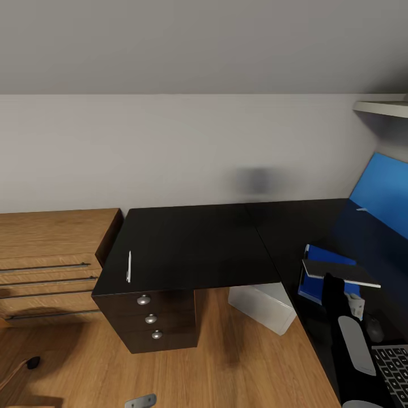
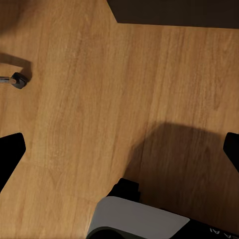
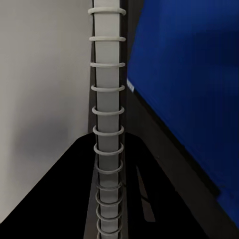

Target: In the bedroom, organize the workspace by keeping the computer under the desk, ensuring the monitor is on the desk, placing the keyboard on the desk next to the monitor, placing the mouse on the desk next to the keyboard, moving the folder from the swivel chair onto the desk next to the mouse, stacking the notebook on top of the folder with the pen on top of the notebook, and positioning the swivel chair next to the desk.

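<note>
The black desk carries a thin white pen near its left edge. On the right wing the blue folder lies flat. Just above it hangs the spiral-bound notebook, tilted, with my right gripper shut on its near edge; the right wrist view looks along its wire rings. The keyboard sits at the lower right, with a dark rounded shape beside it, probably the mouse. The pale computer stands under the desk. My left gripper is open over bare floor. The monitor is in view at the right.
A light-wood cabinet adjoins the desk's left end, which is over dark drawers. The monitor's blue screen rises at the right under a shelf. A chair castor and a chrome leg lie on the wood floor.
</note>
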Tool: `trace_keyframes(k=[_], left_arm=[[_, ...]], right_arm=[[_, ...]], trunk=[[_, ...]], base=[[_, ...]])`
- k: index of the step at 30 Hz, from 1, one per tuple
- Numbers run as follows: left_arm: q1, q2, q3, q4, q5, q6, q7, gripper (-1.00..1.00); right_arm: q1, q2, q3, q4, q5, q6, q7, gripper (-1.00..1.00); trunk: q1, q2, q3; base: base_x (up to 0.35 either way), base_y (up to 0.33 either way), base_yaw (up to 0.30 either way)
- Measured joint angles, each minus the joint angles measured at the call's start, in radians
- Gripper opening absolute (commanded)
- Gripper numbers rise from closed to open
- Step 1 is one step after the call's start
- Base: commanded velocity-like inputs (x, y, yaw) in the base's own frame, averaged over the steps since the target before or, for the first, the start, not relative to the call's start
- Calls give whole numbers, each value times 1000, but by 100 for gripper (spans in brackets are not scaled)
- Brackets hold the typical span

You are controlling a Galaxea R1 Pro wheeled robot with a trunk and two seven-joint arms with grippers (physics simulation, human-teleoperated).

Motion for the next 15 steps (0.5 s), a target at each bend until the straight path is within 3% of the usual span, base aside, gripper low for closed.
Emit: trace_keyframes(k=[15], left_arm=[[0,0,-2,-1,-2,0,-1,100]], right_arm=[[0,-1,0,0,0,1,-3,-100]], trunk=[[0,0,0]], base=[[130,0,0]])
